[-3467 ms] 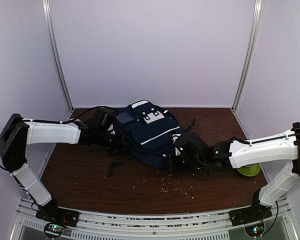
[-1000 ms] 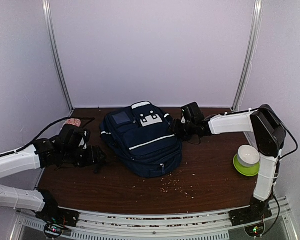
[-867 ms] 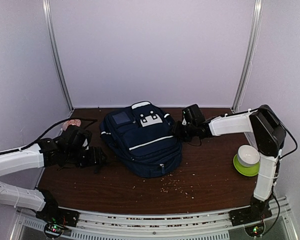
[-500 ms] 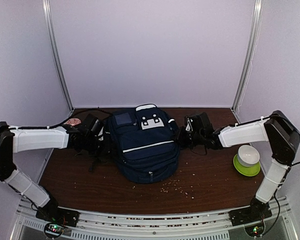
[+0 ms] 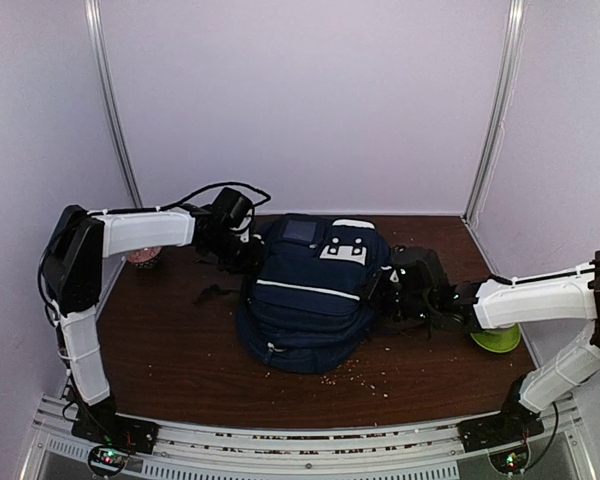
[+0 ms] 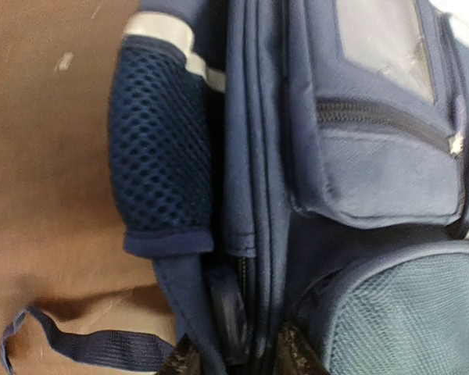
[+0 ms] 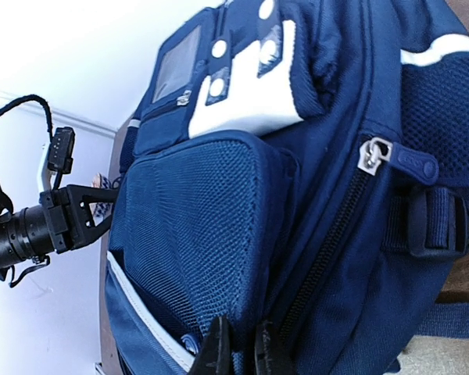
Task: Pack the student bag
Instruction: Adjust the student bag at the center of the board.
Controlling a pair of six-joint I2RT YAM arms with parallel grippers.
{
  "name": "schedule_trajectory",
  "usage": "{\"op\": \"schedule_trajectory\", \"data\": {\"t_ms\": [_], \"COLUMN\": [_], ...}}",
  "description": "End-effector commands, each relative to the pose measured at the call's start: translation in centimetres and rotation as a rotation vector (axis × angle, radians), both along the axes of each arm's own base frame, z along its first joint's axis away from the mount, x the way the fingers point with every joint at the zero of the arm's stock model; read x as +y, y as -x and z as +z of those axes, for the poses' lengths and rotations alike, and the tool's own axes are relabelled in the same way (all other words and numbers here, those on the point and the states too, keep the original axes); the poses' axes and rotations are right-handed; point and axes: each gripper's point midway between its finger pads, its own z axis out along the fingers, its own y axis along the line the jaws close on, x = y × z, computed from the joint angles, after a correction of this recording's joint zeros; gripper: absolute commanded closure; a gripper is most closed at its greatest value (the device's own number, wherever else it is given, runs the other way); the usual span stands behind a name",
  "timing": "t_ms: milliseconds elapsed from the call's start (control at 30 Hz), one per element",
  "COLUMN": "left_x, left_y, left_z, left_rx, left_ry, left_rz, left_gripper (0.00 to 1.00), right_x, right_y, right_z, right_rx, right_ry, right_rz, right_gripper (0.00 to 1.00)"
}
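The student bag (image 5: pixel 310 300), navy with white stripes and white patches, lies at mid table with its top towards the back wall. My left gripper (image 5: pixel 242 246) is at its upper left side. In the left wrist view (image 6: pixel 238 361) it is shut on the bag's side seam (image 6: pixel 254 234), next to the mesh shoulder strap (image 6: pixel 160 148). My right gripper (image 5: pixel 382 296) is at the bag's right side. In the right wrist view (image 7: pixel 243 351) it is shut on a fold of the bag's fabric (image 7: pixel 289 258) beside a closed zip (image 7: pixel 373 154).
A green plate (image 5: pixel 502 341) shows past my right forearm at the right edge. A pinkish object (image 5: pixel 144 256) lies at the far left. A black strap (image 5: pixel 216 293) trails left of the bag. Crumbs (image 5: pixel 365 374) are scattered in front of it.
The bag has shifted right and turned, its top now towards the back right. My left gripper moved back and right with it. My right gripper moved nearer along the bag's right side.
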Motion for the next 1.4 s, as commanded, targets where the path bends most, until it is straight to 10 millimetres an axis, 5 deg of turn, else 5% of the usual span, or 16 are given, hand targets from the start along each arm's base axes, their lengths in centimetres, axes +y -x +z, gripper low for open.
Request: {"op": "schedule_trajectory", "data": {"t_ms": [0, 400, 600, 733, 933, 1033, 1200, 1367], "left_x": [-5.6, -2.8, -0.5, 0.7, 1.2, 0.8, -1.0, -1.4], "left_y": [-2.9, -0.4, 2.1, 3.6, 5.7, 7.0, 9.3, 10.3], "left_z": [8.3, 15.1, 15.9, 14.5, 11.7, 11.1, 10.9, 9.8], "left_rx": [-0.181, -0.273, -0.301, -0.287, -0.274, -0.283, -0.322, -0.304], "left_ry": [0.181, 0.213, 0.225, 0.215, 0.114, 0.035, -0.056, -0.099], "left_rz": [-0.120, -0.076, -0.038, -0.019, -0.026, -0.058, -0.132, -0.138], "left_gripper": [0.69, 0.35, 0.28, 0.28, 0.29, 0.29, 0.30, 0.31], "right_x": [1.0, 2.2, 1.8, 2.4, 2.4, 2.4, 1.9, -0.4], "right_y": [-1.0, -1.4, -1.2, -1.7, -2.1, -1.9, -1.1, 0.3], "right_z": [7.7, 19.8, 21.2, 18.4, 10.3, 7.9, 6.8, 5.4], "right_rx": [-0.173, -0.386, -0.388, -0.333, -0.182, -0.135, -0.114, -0.100], "right_ry": [-0.198, -0.457, -0.553, -0.476, -0.269, -0.190, -0.118, 0.026], "right_rz": [-0.060, -0.033, -0.045, -0.050, -0.074, -0.049, 0.003, 0.035], "right_gripper": [1.00, 1.00, 1.00, 1.00, 1.00, 0.87, 0.61, 0.48]}}
